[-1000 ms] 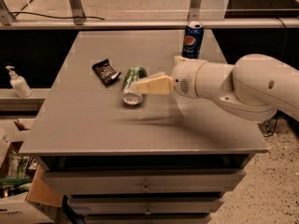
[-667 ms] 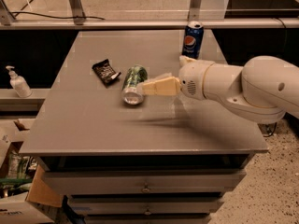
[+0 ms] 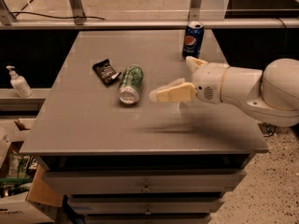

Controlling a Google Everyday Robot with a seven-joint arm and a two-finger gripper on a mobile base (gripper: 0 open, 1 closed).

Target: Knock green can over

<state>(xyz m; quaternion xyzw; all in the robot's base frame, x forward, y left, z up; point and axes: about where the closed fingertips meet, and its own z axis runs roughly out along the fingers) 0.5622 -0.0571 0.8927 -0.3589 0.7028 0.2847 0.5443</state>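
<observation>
**Can down:** The green can (image 3: 130, 84) lay on its side on the grey table (image 3: 93, 129), just ahead of the robot's gripper (image 3: 172, 77) and clear of it, w/ a strip of bare tabletop btwn the can and the nearer fingertip. Its silver top faced the camera. No wording on the mottled green label could be read.

The only legible brand was Pepsi. The blue Pepsi can (image 3: 192, 40), red-white-blue roundel to the front, stood upright just beyond the gripper, nr the table's back edge. A small black snack wrapper (image 3: 106, 72), print too small to read, lay on the can's far side from the gripper, just beside it. Whether the two touched could not be told.

The gripper hung low over the middle of the table, pointing picture-left toward the can. Its two cream fingers (image 3: 175, 93) were spread apart and held nothing. The white arm (image 3: 261, 90) stretched away behind it to the picture's right edge and threw a shadow on the tabletop below.

Well past the can, off the table on a lower ledge, stood a white pump bottle (image 3: 18, 83). Cardboard boxes (image 3: 18, 204) sat on the floor below that, and drawers (image 3: 145, 183) ran under the tabletop.

Vs. 1 sec earlier, the gripper had drawn back from the can, which its finger then overlapped. The can, already down, had barely shifted. Pepsi can and wrapper kept their places.
</observation>
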